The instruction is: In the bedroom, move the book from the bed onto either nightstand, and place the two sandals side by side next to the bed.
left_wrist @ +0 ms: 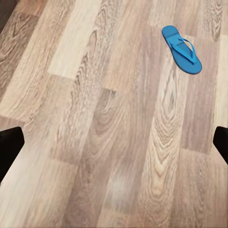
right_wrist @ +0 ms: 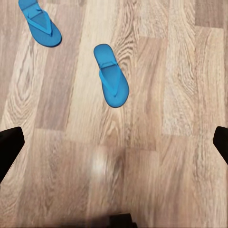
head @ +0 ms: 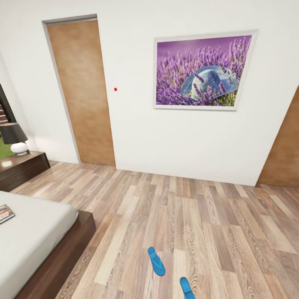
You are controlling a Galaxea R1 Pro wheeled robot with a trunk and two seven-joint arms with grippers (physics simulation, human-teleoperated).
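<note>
Book [head: 6,213] on bed [head: 37,232]; blue sandals [head: 156,261] apart on floor, unaligned. Both tools spread wide, empty, ready.

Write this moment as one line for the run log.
book: on bed | sandals: apart on floor | left claw: open, empty | right claw: open, empty

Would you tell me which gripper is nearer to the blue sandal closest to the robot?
Right, most likely. The right gripper hangs open with that sandal just ahead of its fingers; the left gripper, also open, has the other sandal farther ahead, off to one side.
</note>
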